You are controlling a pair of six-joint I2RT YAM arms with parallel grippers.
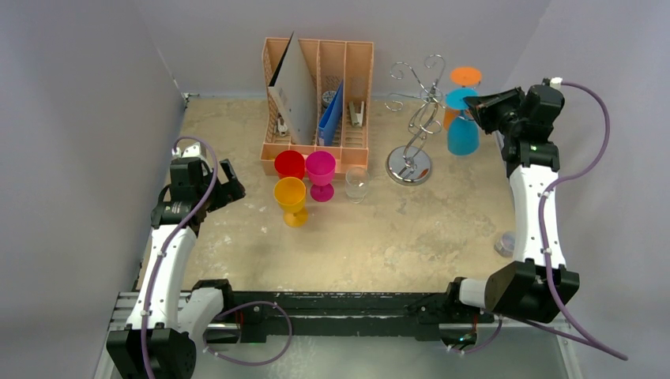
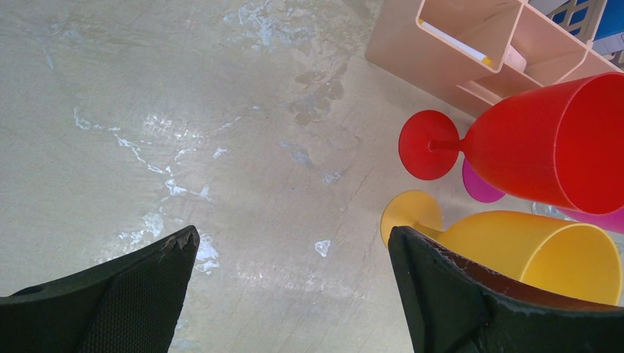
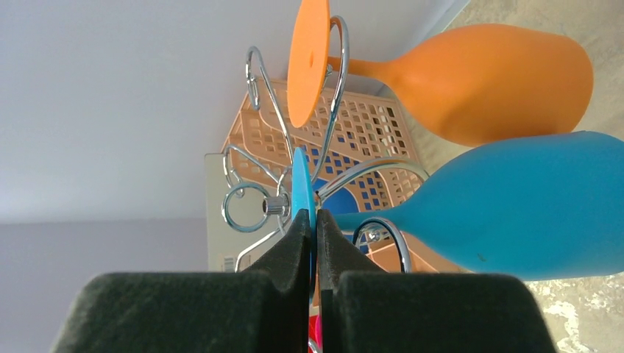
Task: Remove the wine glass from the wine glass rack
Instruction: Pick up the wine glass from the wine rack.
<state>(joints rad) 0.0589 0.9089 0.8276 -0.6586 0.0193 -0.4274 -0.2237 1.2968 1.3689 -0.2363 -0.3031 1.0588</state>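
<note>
The silver wire wine glass rack point(image 1: 417, 118) stands on a round disc base point(image 1: 408, 166) at the back right. A blue wine glass point(image 1: 462, 126) and an orange wine glass point(image 1: 458, 87) hang upside down on its right arms. My right gripper point(image 1: 476, 106) is shut on the blue glass's thin foot disc point(image 3: 302, 184), pinched edge-on between the pads point(image 3: 294, 243); the blue bowl point(image 3: 515, 206) and orange bowl point(image 3: 493, 88) lie to the right. My left gripper point(image 1: 231, 188) is open and empty above the table, its fingertips point(image 2: 180, 246) wide apart.
A peach slotted organiser point(image 1: 318, 103) with folders stands at the back. Red point(image 1: 289, 164), pink point(image 1: 320, 175) and yellow point(image 1: 291, 199) goblets and a clear glass point(image 1: 357, 183) stand in front of it. A small clear item point(image 1: 506, 243) lies at the right edge.
</note>
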